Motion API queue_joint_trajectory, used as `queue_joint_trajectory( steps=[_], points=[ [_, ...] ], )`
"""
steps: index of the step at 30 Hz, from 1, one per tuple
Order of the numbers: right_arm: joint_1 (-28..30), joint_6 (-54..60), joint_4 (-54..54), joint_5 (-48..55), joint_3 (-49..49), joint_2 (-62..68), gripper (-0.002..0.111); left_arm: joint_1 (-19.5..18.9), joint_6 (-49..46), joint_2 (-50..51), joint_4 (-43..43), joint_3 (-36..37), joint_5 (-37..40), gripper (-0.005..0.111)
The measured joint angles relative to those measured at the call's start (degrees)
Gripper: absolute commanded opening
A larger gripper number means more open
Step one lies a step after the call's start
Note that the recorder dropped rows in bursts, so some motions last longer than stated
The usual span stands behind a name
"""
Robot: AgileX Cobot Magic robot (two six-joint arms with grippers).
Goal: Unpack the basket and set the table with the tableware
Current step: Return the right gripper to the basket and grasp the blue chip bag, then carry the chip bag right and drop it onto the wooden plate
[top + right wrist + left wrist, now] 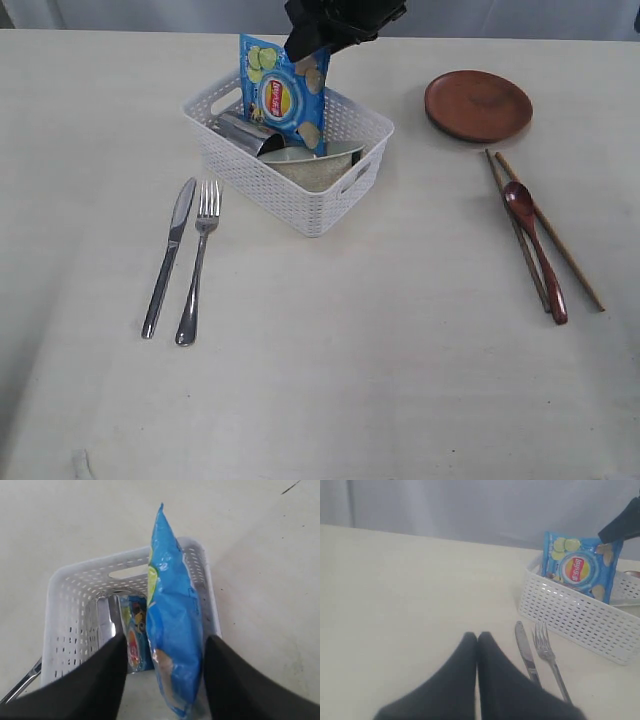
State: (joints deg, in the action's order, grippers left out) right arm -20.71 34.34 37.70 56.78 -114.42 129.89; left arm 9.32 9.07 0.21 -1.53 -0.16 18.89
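1. Left fingers [462, 675]: dark, pressed together tip to tip and gripping nothing. They hang over bare worktop [350, 380], pale cream with faint grain, on the near side of the cutlery.
2. Front left: steel knife [168, 258] and fork [197, 262] lie flat side by side, just apart, with the knife on the outside and handles toward the near edge.
3. Front right: reddish-brown spoon [540, 255] lies between 2 wooden chopsticks [555, 238] and overlaps the left one.
4. Middle: basket [290, 195], white with perforated grid walls, rounded corners and handle slots. It sits cornerwise just beyond the fork tines.
5. Inside the basket: shiny steel cup [235, 132] on its side at the left, pale bowl [310, 168] tilted at the right.
6. In the way: blue chips bag [285, 100] stands on edge in the basket, covering part of the cup and bowl.
7. Right fingers [100, 680]: spread, 1 on each side of the bag. A gap shows on 1 side, so the bag is not clamped.
8. Far right: brown round plate [478, 105], flat, well apart from the basket and just beyond the chopstick tips.
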Motion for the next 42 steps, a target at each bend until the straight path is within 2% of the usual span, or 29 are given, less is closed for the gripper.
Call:
queue_joint_trajectory(
  steps=[3, 7, 8, 17, 26, 31, 36, 42],
  points=[
    [0.0, 0.0, -0.38, -0.14, 0.0, 0.0, 0.025, 0.0, 0.0, 0.0, 0.0, 0.0, 0.0, 0.0],
    [0.0, -0.1, -1.33, -0.14, 0.0, 0.0, 0.002, 0.0, 0.0, 0.0, 0.0, 0.0, 0.0, 0.0],
    [0.0, -0.1, -1.33, -0.14, 0.0, 0.0, 0.0, 0.0, 0.0, 0.0, 0.0, 0.0, 0.0, 0.0],
    [0.0, -0.22, -2.92, -0.27, -1.16, 0.0, 0.0, 0.0, 0.0, 0.0, 0.0, 0.0, 0.0, 0.0],
    [0.86, -3.13, -3.25, 1.45, -10.02, -3.61, 0.0, 0.0, 0.0, 0.0, 0.0, 0.0, 0.0, 0.0],
    [5.89, -5.29, -3.03, 2.9, -12.33, -6.31, 0.0, 0.0, 0.0, 0.0, 0.0, 0.0, 0.0, 0.0],
    [16.1, -8.89, -3.03, 4.04, -12.41, -7.32, 0.0, 0.0, 0.0, 0.0, 0.0, 0.0, 0.0, 0.0],
    [27.01, -9.11, 0.99, 3.78, -5.89, -5.63, 0.0, 0.0, 0.0, 0.0, 0.0, 0.0, 0.0, 0.0]
  ],
)
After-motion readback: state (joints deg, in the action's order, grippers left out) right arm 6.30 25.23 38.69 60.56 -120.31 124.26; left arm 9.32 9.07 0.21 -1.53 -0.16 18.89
